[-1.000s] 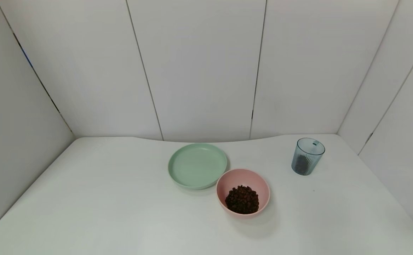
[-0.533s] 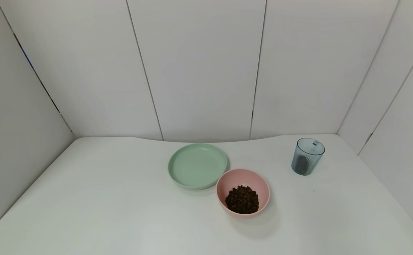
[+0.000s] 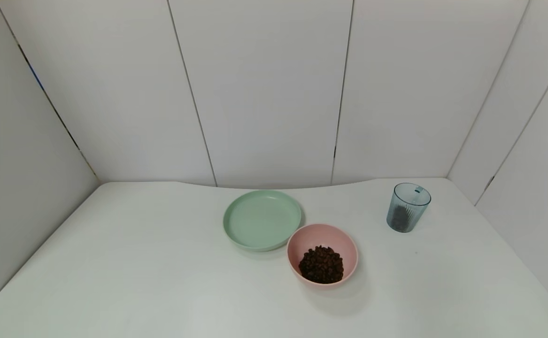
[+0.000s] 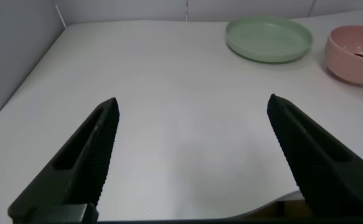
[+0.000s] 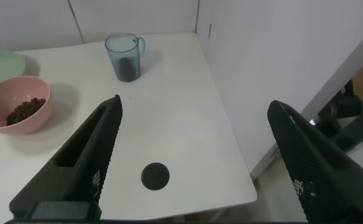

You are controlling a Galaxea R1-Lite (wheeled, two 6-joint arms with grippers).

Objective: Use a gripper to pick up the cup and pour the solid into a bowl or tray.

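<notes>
The cup (image 3: 408, 207) stands upright on the white table (image 3: 137, 263), far on the right side and well apart from the other things. It is translucent blue-grey with vertical ribs, and the right wrist view shows a small handle on it (image 5: 124, 56). Something dark shows low inside it, but I cannot tell what.

The pink bowl (image 3: 322, 254) sits near the middle of the table – a little to the right – and it holds the solid (image 3: 321, 265), a loose heap of dark brown pieces. Just beside the bowl, on its far-left side, lies the flat green plate (image 3: 261, 219); their rims are very close, and I cannot tell if they touch.

Neither arm appears in the head view. The left gripper (image 4: 190, 155) hangs over the near-left part of the table, its two black fingers (image 4: 81, 162) spread wide, with nothing between them. The right gripper (image 5: 193, 155) hangs over the near-right corner (beyond it is the table edge), fingers (image 5: 84, 155) also spread wide and holding nothing. A small dark round spot (image 5: 155, 176) lies on the table below it.
</notes>
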